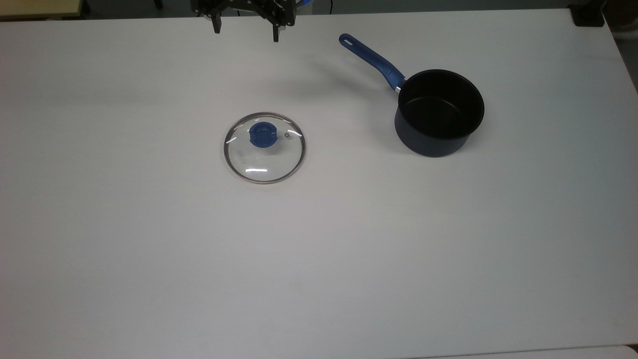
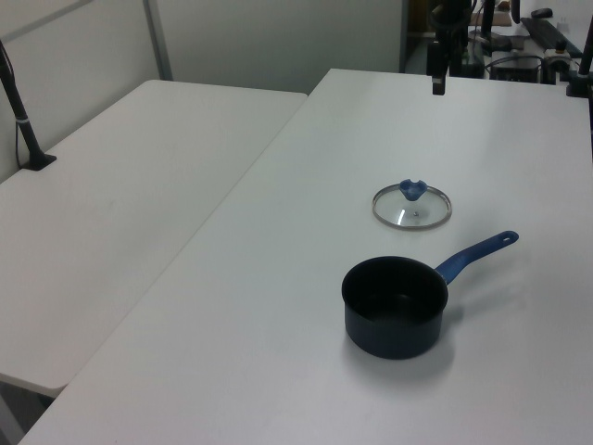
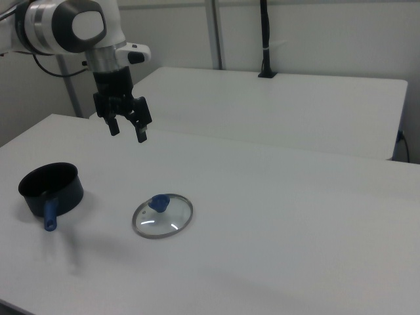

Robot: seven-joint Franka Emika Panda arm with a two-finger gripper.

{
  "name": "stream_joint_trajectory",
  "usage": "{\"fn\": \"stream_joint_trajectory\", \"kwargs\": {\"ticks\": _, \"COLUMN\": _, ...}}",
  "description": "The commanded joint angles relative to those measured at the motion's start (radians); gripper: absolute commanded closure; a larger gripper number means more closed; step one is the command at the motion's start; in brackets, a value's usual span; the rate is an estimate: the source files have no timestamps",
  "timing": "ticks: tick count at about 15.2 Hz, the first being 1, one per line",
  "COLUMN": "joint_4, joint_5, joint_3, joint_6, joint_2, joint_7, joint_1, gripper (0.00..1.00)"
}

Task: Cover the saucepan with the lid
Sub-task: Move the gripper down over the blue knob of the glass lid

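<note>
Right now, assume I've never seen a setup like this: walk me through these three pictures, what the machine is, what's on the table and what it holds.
The machine is a single robot arm ending in a two-finger gripper, a black claw. In the right view it hangs in the air above the white table, fingers spread apart, holding nothing.

All three pictures show the same moment from cameras standing off the arm. The top view looks down on the table; the left and right views look across it from the sides.

Two things lie on the table. The lid is a clear glass disc with a metal rim and a blue knob, lying flat. The saucepan is dark with a long blue handle, standing upright and empty, apart from the lid. The job, putting the lid on the saucepan, has not yet begun.
</note>
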Motion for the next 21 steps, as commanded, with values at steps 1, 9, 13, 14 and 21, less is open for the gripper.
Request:
{"fn": "stream_joint_trajectory", "kwargs": {"ticks": 1, "joint_4": -0.023, "joint_5": -0.003, "joint_3": 0.006, "joint_6": 0.01, "joint_2": -0.012, "joint_7": -0.087, "joint_1": -0.011, "gripper": 0.0}}
{"fn": "stream_joint_trajectory", "kwargs": {"ticks": 9, "joint_4": -0.195, "joint_5": -0.003, "joint_3": 0.003, "joint_6": 0.234, "joint_2": 0.054, "joint_7": -0.287, "joint_1": -0.026, "gripper": 0.0}}
{"fn": "stream_joint_trajectory", "kwargs": {"ticks": 13, "joint_4": -0.218, "joint_5": -0.006, "joint_3": 0.004, "joint_6": 0.314, "joint_2": 0.134, "joint_7": -0.316, "joint_1": -0.02, "gripper": 0.0}}
{"fn": "stream_joint_trajectory", "kwargs": {"ticks": 14, "joint_4": -0.229, "joint_5": -0.006, "joint_3": 0.004, "joint_6": 0.34, "joint_2": 0.149, "joint_7": -0.316, "joint_1": -0.02, "gripper": 0.0}}
{"fn": "stream_joint_trajectory", "kwargs": {"ticks": 21, "joint_4": -0.319, "joint_5": -0.006, "joint_3": 0.004, "joint_6": 0.507, "joint_2": 0.186, "joint_7": -0.311, "joint_1": -0.02, "gripper": 0.03}}
